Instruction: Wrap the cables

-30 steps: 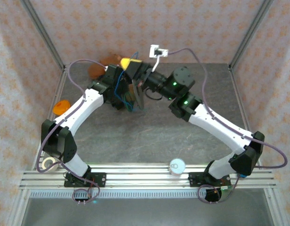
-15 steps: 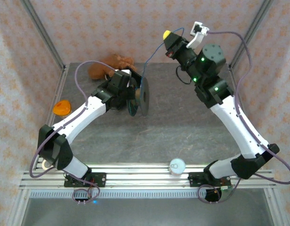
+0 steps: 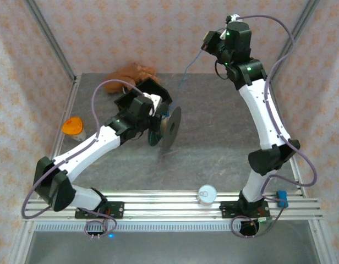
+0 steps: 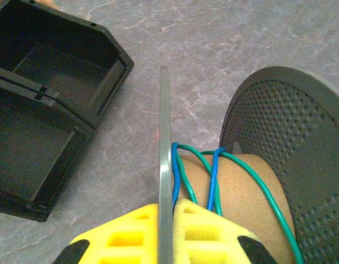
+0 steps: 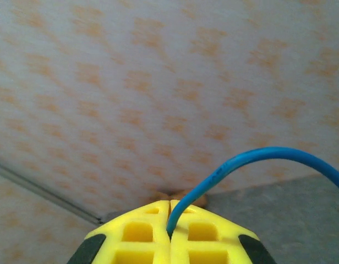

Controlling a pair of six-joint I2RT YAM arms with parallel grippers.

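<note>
Right pincer [image 5: 169, 220] (pinching blue cable [image 5: 268, 152]) faces patterned wall [image 5: 131, 82] above grey table [image 3: 213, 148].

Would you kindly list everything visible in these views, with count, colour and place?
spool: 1, grey flanges and brown core, mid-table
green cable: 1, green, wound on the spool core
blue cable: 1, blue, from the spool core up to the right gripper
box: 1, black, open, on the table beside the spool
plush toy: 1, brown, back left of the table
orange object: 1, orange, left table edge
container: 1, white, round, on the near rail
table: 1, grey
left gripper: 1, yellow fingers, shut on a spool flange
right gripper: 1, yellow fingers, shut on the blue cable, raised at back right
</note>
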